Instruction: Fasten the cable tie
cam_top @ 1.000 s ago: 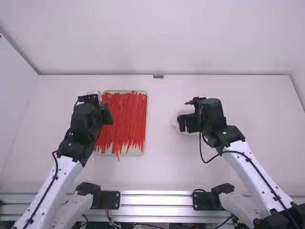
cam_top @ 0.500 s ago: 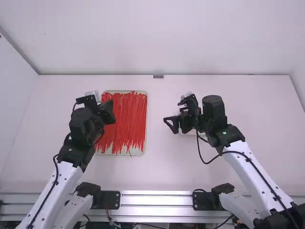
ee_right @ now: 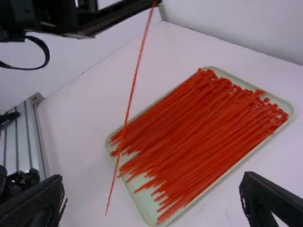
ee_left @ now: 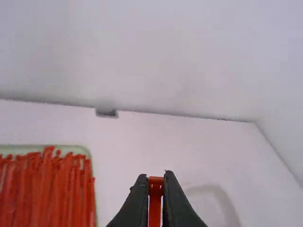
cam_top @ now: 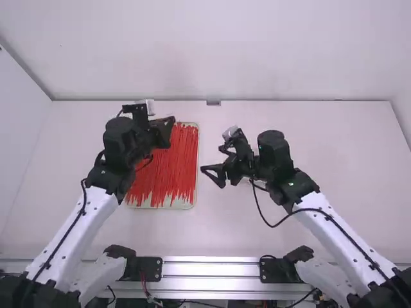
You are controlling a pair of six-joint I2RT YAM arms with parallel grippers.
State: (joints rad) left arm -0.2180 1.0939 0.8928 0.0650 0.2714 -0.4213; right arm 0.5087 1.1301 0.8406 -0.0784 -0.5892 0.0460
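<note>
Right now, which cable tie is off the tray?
The one cable tie clamped in the left gripper, hanging down; the rest lie in the tray.

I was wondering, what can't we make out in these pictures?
Left wrist view: the thin red plastic cable tie leaves the bottom edge inside the left gripper.
High view: the left arm covers part of the pale rectangular tray of red ties.
Right wrist view: pinched end too small.

You face a white table (cam_top: 334, 167) boxed by white walls (cam_top: 212, 45) — a small grey tab (cam_top: 213, 102) at its far edge, an aluminium rail (cam_top: 212, 264) along the near one, a pale tray (cam_top: 173, 206) left of middle.
</note>
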